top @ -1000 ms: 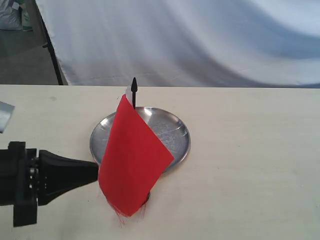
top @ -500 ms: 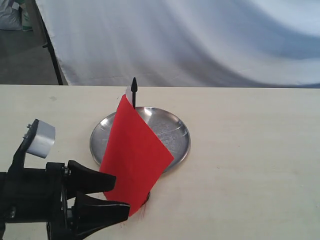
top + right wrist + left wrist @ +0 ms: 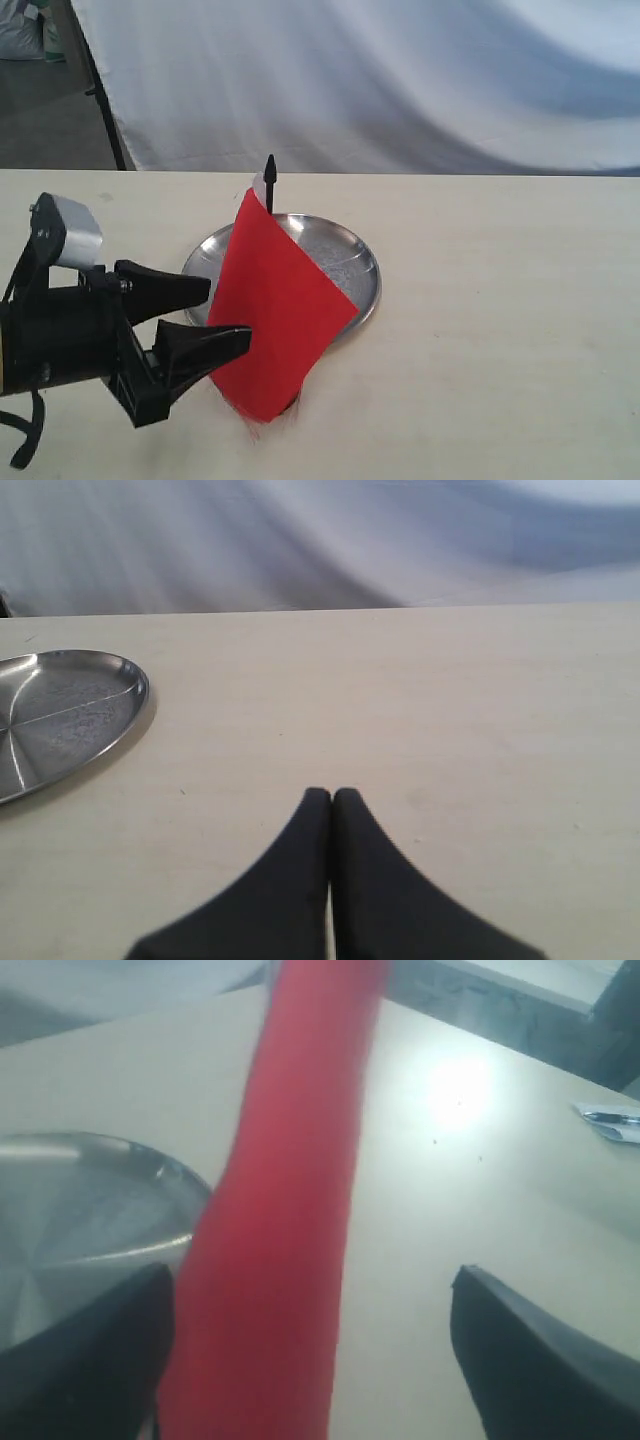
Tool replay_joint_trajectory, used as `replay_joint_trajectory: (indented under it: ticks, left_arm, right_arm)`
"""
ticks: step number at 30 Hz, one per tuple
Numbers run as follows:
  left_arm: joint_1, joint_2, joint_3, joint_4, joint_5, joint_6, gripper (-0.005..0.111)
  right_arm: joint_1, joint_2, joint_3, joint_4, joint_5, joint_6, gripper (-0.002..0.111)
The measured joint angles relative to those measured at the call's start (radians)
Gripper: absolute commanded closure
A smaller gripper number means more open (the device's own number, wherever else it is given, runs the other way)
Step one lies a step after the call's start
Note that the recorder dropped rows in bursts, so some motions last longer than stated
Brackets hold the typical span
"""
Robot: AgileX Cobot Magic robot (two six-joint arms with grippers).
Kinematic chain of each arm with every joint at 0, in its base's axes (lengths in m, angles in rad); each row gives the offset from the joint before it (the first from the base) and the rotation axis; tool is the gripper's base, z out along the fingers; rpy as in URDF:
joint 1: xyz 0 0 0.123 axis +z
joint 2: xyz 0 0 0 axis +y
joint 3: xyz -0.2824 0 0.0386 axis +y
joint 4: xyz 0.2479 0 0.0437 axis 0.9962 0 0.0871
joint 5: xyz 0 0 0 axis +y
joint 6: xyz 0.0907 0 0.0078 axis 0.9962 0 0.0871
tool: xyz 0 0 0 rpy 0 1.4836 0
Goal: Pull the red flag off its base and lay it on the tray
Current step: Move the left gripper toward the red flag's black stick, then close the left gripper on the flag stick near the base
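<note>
The red flag (image 3: 282, 318) stands upright on its thin black stick (image 3: 268, 172), in front of the silver tray (image 3: 345, 255). Its cloth hangs low and hides the base almost wholly. My left gripper (image 3: 228, 312) is open at the cloth's left edge, with one finger above the other. In the left wrist view the flag (image 3: 285, 1240) hangs between the two black fingers, close to the finger beside the tray (image 3: 80, 1200). Nothing is held. My right gripper (image 3: 332, 795) is shut and empty over bare table, with the tray (image 3: 60, 705) off to its side.
The pale table (image 3: 500, 330) ends at a far edge below a white cloth backdrop (image 3: 400, 80). A black stand leg (image 3: 100, 90) rises at the back left. A small pale object (image 3: 610, 1120) lies far off in the left wrist view.
My left gripper has moved right, and its open fingers now reach the flag's cloth. The cloth has shifted slightly to the right.
</note>
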Motion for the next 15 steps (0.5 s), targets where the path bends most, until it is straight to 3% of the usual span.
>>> replay_joint_trajectory:
  ticks: [3,10,15]
  left_arm:
    - [-0.012,0.015,-0.044,-0.013,0.005,0.005,0.035]
    - [-0.121,0.152,-0.128,-0.016,0.094,0.009,0.035]
    - [-0.133,0.264,-0.177,-0.039,0.137,0.009,0.035]
  right_arm:
    - [0.000,0.000,0.000,0.000,0.000,0.000,0.109]
    - [0.000,0.000,0.000,0.000,0.000,0.000,0.109]
    - [0.000,0.000,0.000,0.000,0.000,0.000,0.109]
